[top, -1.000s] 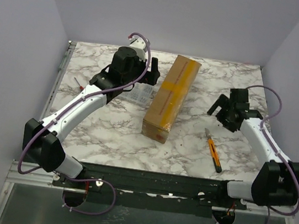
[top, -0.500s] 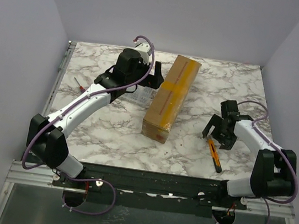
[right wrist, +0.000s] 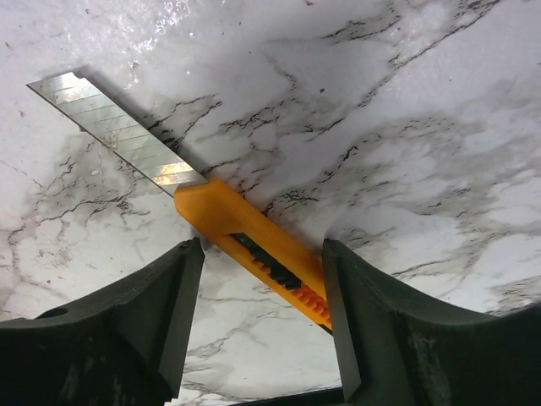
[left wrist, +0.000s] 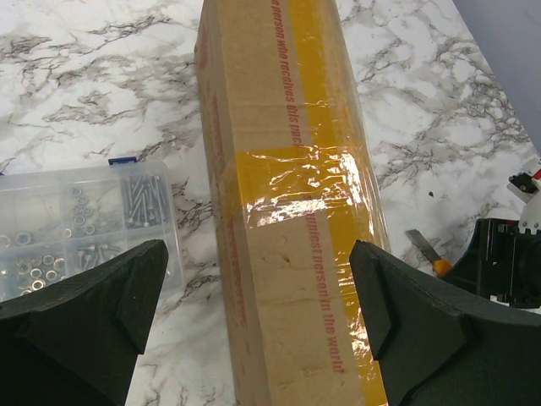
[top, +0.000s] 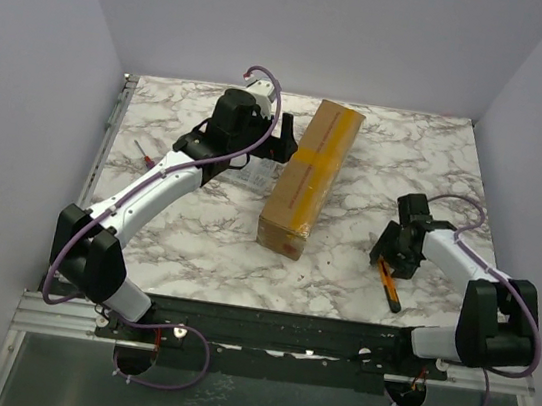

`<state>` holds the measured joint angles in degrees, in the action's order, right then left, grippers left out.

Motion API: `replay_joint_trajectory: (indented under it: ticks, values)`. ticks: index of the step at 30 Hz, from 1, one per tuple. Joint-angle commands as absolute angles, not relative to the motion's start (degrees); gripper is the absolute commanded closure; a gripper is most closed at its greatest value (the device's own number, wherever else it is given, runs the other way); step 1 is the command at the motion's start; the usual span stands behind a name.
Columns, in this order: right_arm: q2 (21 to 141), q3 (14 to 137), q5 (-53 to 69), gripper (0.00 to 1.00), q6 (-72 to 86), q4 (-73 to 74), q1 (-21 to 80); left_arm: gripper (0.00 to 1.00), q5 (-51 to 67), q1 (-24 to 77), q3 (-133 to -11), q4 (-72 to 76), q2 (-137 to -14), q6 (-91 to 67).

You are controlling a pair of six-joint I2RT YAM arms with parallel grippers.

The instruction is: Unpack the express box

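The express box (top: 307, 178), a long brown carton with yellow tape and red print, lies in the middle of the table; it fills the left wrist view (left wrist: 283, 211). My left gripper (top: 284, 144) is open, its fingers raised beside the box's left edge. My right gripper (top: 391, 260) is open and low over an orange utility knife (top: 389, 283) with its blade out. In the right wrist view the knife (right wrist: 254, 245) lies on the marble between the fingers (right wrist: 152, 321), untouched.
A clear plastic compartment case (top: 258, 172) with screws and nuts sits just left of the box, also in the left wrist view (left wrist: 80, 224). A small red-handled tool (top: 144, 153) lies at the far left. The marble table (top: 342, 274) ends at a metal rail in front.
My right gripper has moved toward me and down from mid-right onto the knife. My left gripper has barely moved, staying open beside the box.
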<state>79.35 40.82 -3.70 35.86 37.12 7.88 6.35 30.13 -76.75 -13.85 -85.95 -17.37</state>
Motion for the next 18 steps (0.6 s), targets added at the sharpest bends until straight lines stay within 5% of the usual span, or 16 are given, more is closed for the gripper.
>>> replay_joint_trajectory:
  ticks: [1,10,18]
  values:
    - [79.87,38.68,-5.81,0.38,38.22,33.71,9.45,0.01,7.73,30.62,-76.38,-13.66,-86.56,-18.09]
    - [78.67,36.46,6.67,0.99,35.14,22.59,9.67,0.01,6.48,31.81,-75.94,-13.5,-85.86,-17.79]
    - [60.84,36.91,32.63,1.0,26.49,10.27,9.67,0.01,8.47,33.24,-74.79,-11.42,-83.75,-17.77]
